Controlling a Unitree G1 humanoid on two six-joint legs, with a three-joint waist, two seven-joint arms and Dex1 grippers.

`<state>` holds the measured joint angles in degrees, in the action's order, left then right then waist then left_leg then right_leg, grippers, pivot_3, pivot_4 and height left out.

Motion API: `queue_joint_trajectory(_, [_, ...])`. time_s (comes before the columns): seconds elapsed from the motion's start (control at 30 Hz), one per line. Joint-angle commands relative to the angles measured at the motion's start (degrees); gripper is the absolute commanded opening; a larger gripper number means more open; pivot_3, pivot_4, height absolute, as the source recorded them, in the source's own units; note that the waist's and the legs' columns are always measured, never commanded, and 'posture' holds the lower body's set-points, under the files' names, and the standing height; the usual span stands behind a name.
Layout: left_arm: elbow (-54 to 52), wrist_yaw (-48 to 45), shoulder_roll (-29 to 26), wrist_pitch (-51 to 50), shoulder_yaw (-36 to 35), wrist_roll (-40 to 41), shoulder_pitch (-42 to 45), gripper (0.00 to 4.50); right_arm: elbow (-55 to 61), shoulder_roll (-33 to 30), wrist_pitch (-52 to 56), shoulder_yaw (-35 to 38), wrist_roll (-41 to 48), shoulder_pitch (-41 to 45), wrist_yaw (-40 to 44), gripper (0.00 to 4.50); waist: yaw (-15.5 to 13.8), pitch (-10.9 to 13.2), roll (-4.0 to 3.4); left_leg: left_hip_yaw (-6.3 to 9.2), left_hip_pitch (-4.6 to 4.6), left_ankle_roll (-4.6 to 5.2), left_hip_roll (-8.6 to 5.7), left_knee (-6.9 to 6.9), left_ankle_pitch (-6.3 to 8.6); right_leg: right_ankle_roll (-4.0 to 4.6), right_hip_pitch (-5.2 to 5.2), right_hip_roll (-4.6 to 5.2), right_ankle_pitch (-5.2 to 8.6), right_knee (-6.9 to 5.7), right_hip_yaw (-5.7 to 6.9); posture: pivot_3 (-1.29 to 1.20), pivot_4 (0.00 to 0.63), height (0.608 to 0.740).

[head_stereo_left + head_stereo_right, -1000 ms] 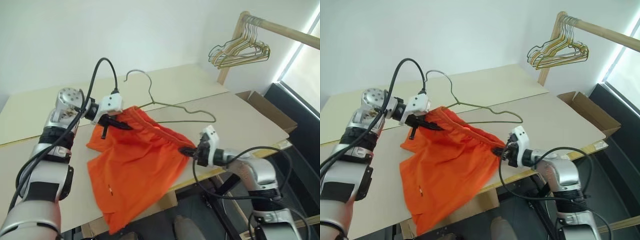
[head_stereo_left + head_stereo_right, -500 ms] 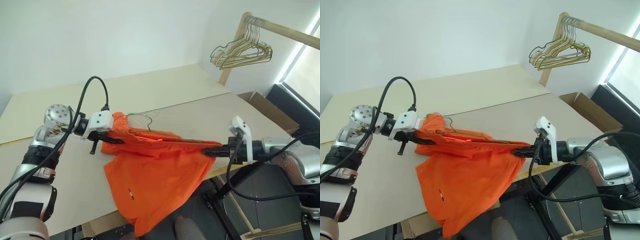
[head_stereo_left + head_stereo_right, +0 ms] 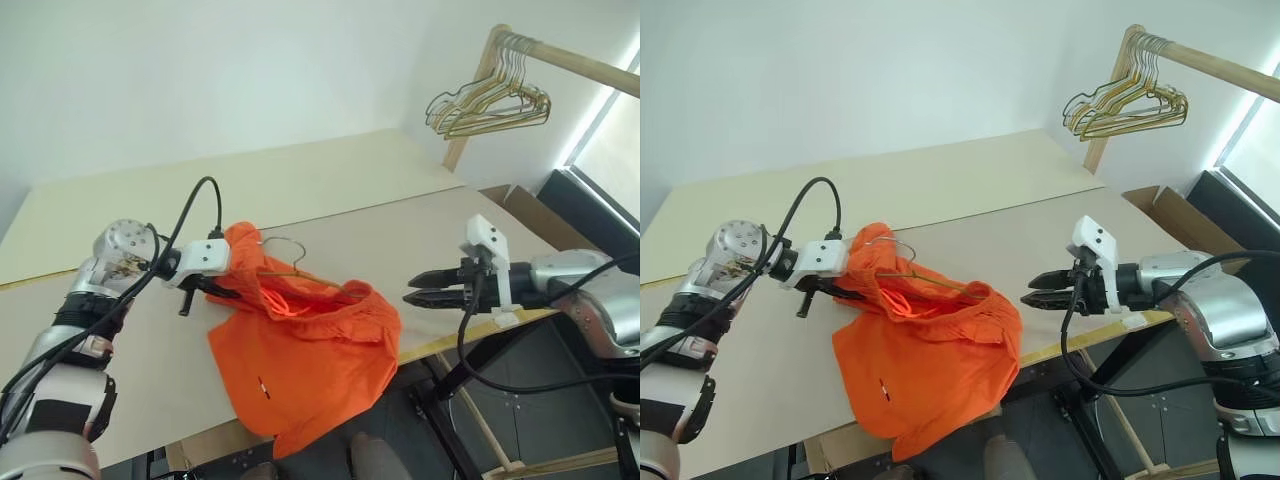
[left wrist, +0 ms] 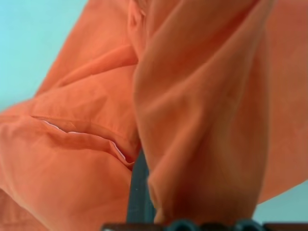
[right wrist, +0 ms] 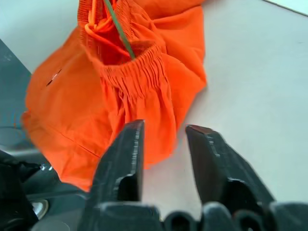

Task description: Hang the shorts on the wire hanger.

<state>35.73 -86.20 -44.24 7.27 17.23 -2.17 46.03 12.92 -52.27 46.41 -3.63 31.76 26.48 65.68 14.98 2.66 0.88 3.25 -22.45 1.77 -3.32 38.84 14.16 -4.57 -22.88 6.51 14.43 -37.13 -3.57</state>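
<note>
Holding the shorts (image 3: 305, 350) at one bunched waistband corner, my left pincer (image 3: 215, 290) was clamped tight on the fabric; in the left wrist view orange cloth was wrapped right over the fingers. Right pincer (image 3: 1040, 297) was partly open and gripping nothing, black fingers (image 5: 120, 161) parted, hanging just off the gathered waistband end without touching it. Shorts lay crumpled on the tabletop (image 3: 420, 225) near its front edge, one leg drooping over that edge. Wire hanger (image 3: 290, 262) sat inside the waistband: hook poking out up top beside the left pincer, one thin green arm running down through the elastic opening, rest buried in cloth. Can't tell if the far shoulder of the hanger was fully through. Behind the tabletop, a bunch of gold and pale-green hangers (image 3: 490, 103) hung on a wooden rail (image 3: 590, 70). Cardboard box (image 3: 1170, 215) sat off the tabletop's far right corner.
</note>
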Motion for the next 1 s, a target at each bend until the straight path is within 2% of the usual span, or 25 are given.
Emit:
queue_joint_trajectory(0.03, [0.4, -0.2, 0.6, -0.9, -1.4, 0.6, 3.1, 0.0, 2.7, -0.5, 0.7, 1.6, 1.0, 1.5, -0.4, 3.2, 0.0, 0.0, 0.0, 0.0, -0.05, 0.0, 0.0, 0.01, 0.0, 0.0, -0.05, 0.01, 0.0, 0.0, 0.0, -0.26, 0.0, 0.74])
queue_joint_trajectory(0.17, [0.6, -1.3, 0.8, -0.9, -1.6, 1.1, 3.2, 0.0, 4.9, -1.4, 2.3, 1.5, 0.6, 3.1, -2.3, 4.48, 0.2, 0.0, 0.01, 0.0, -0.18, 0.0, -0.02, 0.02, 0.0, 0.0, -0.2, 0.02, 0.0, -0.03, -0.02, -0.26, 0.0, 0.74])
queue_joint_trajectory(0.33, [0.8, -1.2, 1.2, -0.7, -1.7, 0.8, 3.4, 0.0, 7.9, -0.3, 5.9, -0.2, 0.9, 8.2, -5.2, 4.48, 0.6, 0.0, -0.02, -0.02, -0.17, 0.0, 0.02, 0.02, 0.0, 0.0, -0.25, -0.01, 0.0, -0.08, -0.06, -0.26, 0.0, 0.74])
queue_joint_trajectory(0.5, [0.4, -1.8, 1.3, -0.9, -1.7, 1.0, 3.4, 0.0, 7.2, 5.4, 12.8, -0.9, 4.2, 19.6, -9.3, 4.48, 0.8, 0.0, -0.03, -0.01, -0.19, 0.0, 0.01, 0.02, 0.0, 0.0, -0.26, 0.01, -0.01, -0.07, -0.06, -0.27, 0.0, 0.74])
queue_joint_trajectory(0.6, [0.8, -1.7, 1.6, -0.7, -1.7, 0.8, 3.6, 0.0, 5.1, 11.2, 17.0, -6.0, 3.1, 25.0, -12.7, 4.48, 1.6, -0.1, -0.01, -0.01, -0.2, 0.0, 0.01, 0.01, 0.0, 0.01, -0.28, 0.01, -0.01, -0.08, -0.06, -0.28, 0.0, 0.74])
queue_joint_trajectory(0.7, [0.8, -1.8, 1.8, -0.8, -1.8, 0.8, 3.7, 0.0, 2.9, 16.2, 17.6, -13.6, -0.5, 27.7, -15.0, 4.48, 1.9, -0.1, 0.01, 0.0, -0.2, 0.0, 0.01, 0.02, 0.0, 0.01, -0.28, 0.01, -0.01, -0.09, -0.06, -0.28, 0.0, 0.74])
queue_joint_trajectory(0.8, [0.7, -2.0, 1.8, -0.9, -1.8, 0.9, 3.9, 0.0, -0.2, 20.8, 17.7, -18.3, -3.2, 29.6, -17.1, 4.48, 2.1, -0.1, 0.0, 0.0, -0.24, 0.0, -0.01, 0.03, -0.01, 0.01, -0.33, 0.01, -0.01, -0.15, -0.07, -0.27, 0.0, 0.74])
queue_joint_trajectory(0.97, [0.2, -2.2, 1.3, -1.1, -2.2, 1.1, 3.7, 0.0, -4.0, 25.1, 18.4, -18.0, -3.9, 32.1, -18.2, 3.37, 2.6, -0.1, 0.02, 0.05, -0.46, 0.0, -0.11, 0.12, -0.03, 0.0, -0.58, 0.05, -0.01, -0.62, -0.07, -0.26, 0.0, 0.74])
queue_joint_trajectory(1.0, [0.2, -2.2, 1.2, -1.1, -2.2, 1.1, 3.6, 0.0, -4.2, 25.2, 18.5, -17.7, -3.7, 32.2, -18.1, 2.89, 2.7, -0.1, 0.02, 0.06, -0.46, 0.0, -0.11, 0.12, -0.02, 0.0, -0.59, 0.04, -0.01, -0.62, -0.06, -0.25, 0.0, 0.74])
